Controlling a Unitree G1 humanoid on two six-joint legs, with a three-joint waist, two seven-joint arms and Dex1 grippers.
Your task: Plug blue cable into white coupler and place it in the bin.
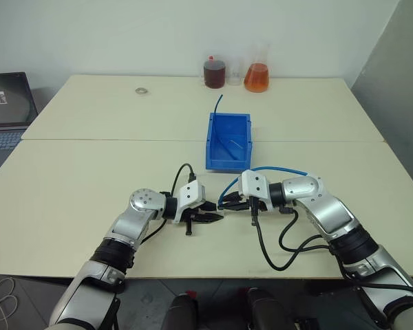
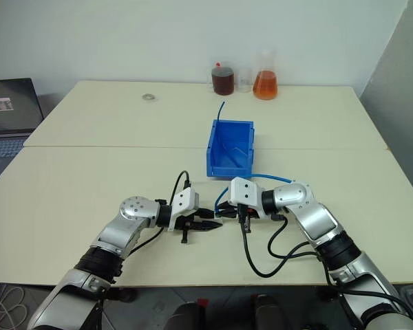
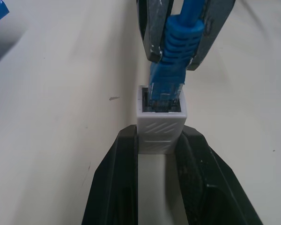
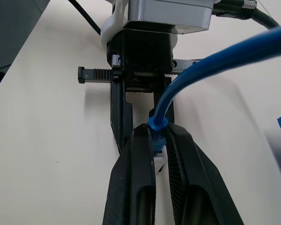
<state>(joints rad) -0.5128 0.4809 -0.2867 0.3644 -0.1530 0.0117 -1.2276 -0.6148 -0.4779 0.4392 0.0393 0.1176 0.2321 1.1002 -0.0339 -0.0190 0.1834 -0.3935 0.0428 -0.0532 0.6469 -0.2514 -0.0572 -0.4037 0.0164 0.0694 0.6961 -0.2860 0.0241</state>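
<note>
Item: mating of plug and socket, in progress. The left gripper (image 3: 161, 154) is clamped on the white coupler (image 3: 161, 123), holding it by its rear half with the open socket facing the other arm. The right gripper (image 4: 160, 140) is clamped on the blue cable (image 4: 210, 63) just behind its plug, and the plug's nose sits inside the socket mouth, seemingly not yet fully home, since most of the ribbed boot is clear of the opening. Handling note: the push should run straight along the coupler's axis; any skew would likely jam the plug against the socket wall or twist the coupler out of the left gripper's hold. The latch tab's side cannot be told from here. Description of coupler: small white boxy block, hatched grooves on its top face, dark recess at the end. Description of cable: light-blue flexible cord with a moulded ribbed boot, arching up from the right gripper and trailing behind it over the pale surface (image 1: 76, 179). Destination: the bin (image 1: 228, 142), bright blue, open-topped, lying just beyond both grippers.
</note>
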